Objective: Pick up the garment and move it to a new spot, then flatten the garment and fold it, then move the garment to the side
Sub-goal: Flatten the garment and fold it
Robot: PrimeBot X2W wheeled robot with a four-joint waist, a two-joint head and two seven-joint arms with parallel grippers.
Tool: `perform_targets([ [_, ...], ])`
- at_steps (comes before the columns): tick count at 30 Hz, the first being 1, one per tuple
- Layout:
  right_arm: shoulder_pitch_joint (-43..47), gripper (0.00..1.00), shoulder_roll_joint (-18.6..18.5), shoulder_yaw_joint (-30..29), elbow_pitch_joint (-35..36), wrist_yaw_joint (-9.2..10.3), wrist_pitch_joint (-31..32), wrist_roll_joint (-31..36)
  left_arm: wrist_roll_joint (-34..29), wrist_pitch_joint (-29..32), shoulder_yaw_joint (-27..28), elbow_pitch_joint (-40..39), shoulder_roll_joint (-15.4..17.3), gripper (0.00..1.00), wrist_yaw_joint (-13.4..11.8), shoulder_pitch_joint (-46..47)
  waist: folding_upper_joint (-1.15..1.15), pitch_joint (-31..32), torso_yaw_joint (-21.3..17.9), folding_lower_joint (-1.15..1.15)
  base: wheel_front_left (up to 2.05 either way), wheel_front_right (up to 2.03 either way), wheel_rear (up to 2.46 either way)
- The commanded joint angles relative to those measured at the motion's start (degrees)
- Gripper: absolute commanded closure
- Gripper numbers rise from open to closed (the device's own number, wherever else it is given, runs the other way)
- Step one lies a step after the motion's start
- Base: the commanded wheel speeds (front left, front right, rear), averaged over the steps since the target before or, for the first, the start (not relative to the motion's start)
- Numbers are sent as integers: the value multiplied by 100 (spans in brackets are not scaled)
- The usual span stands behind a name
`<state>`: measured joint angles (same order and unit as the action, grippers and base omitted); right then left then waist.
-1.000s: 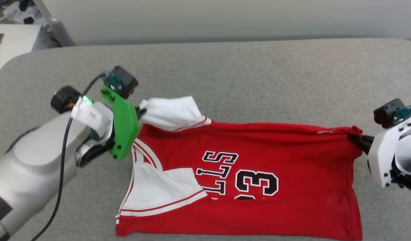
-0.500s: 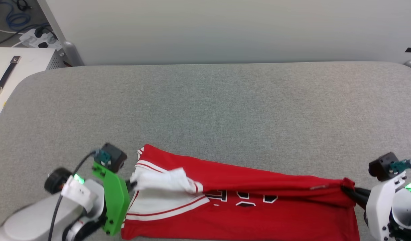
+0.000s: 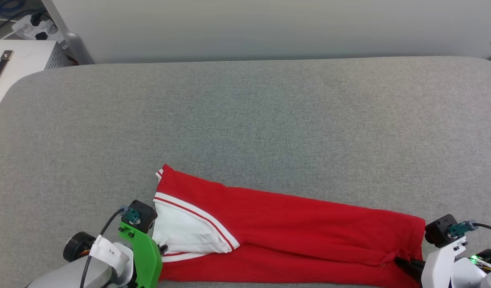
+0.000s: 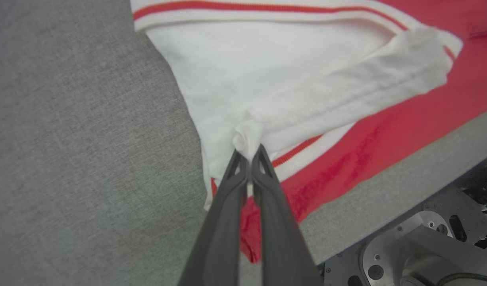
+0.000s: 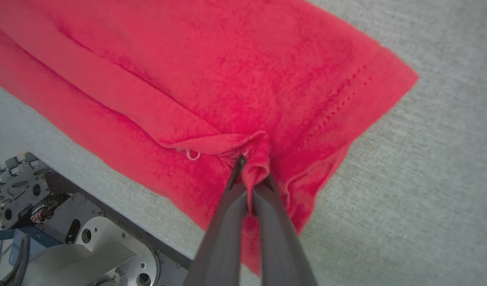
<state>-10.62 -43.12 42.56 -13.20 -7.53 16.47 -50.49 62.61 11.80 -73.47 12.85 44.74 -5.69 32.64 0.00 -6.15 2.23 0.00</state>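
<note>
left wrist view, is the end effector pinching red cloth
No, the left end effector is shut on a bunched bit of the white sleeve of the jersey.

A grey fabric-covered surface (image 3: 269, 112), possibly a padded table, holds a folded red garment (image 3: 301, 224) along its near edge.

Green bracket (image 3: 146, 260), white bracket (image 3: 437, 268), black camera cubes (image 3: 144, 213), teal plugs (image 3: 457, 229), left gripper (image 4: 248, 153) with tapered dark fingers (image 4: 225, 222)
</note>
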Motion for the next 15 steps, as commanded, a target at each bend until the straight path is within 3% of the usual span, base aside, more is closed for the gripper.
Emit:
perform_targets([
  [1,85,100,69,6,-58,4,33,92,2,-59,19,110,-71,100,37,-115,0,-26,-17,0,0,0,0],
  [2,99,100,112,6,-81,4,18,108,10,-103,32,196,-108,100,35,-126,0,-18,-17,0,0,0,0],
  [3,110,80,139,1,-90,4,6,115,-15,-134,32,260,-119,87,27,-131,0,0,-20,0,0,0,0],
  [4,129,27,168,-23,-73,4,-25,103,-43,-191,38,320,-127,62,1,-144,0,35,-21,0,0,0,0],
  [5,146,0,189,-65,-44,4,-66,78,-51,-286,72,343,-137,0,-28,-157,0,68,-19,0,0,0,0],
  [11,321,0,133,-489,423,4,-256,0,-139,-1077,336,247,-103,0,-337,-326,0,318,-4,0,0,0,0],
  [15,484,0,-15,-994,855,4,-279,-25,-227,-1652,573,49,-2,0,-753,-455,0,424,20,0,0,0,0],
])
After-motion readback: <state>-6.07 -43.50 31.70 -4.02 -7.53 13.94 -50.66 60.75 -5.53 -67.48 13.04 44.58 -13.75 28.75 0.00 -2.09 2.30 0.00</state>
